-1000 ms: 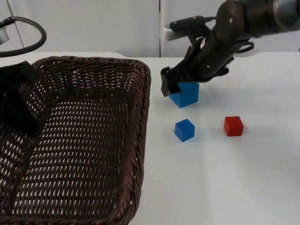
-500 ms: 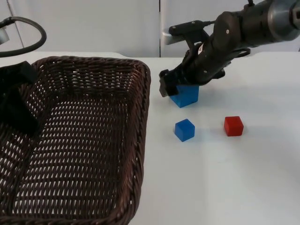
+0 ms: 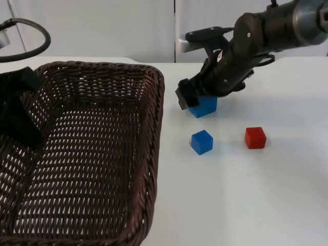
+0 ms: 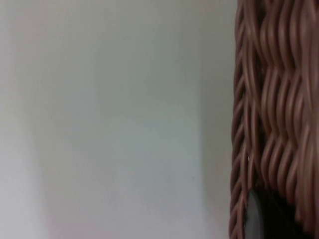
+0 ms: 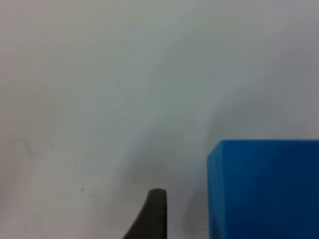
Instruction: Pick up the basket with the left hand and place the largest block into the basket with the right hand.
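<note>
Basket (image 3: 102,154) in left hand (image 3: 18,113); right hand (image 3: 197,100) on big blue block (image 3: 205,106).

The right arm comes in from the far right corner of the surface (image 3: 266,195). It bends down at the wrist and reaches toward the middle of the far edge. The right pincer (image 3: 190,97) hangs low at its end, just above the surface, with its tip pointing toward the left side. In the right wrist view one black fingertip (image 5: 152,214) stands over the white surface. The left arm waits at the left edge of the surface. The left pincer (image 3: 18,115) looks like a dark shape there, low down and close to the near left side.
</note>
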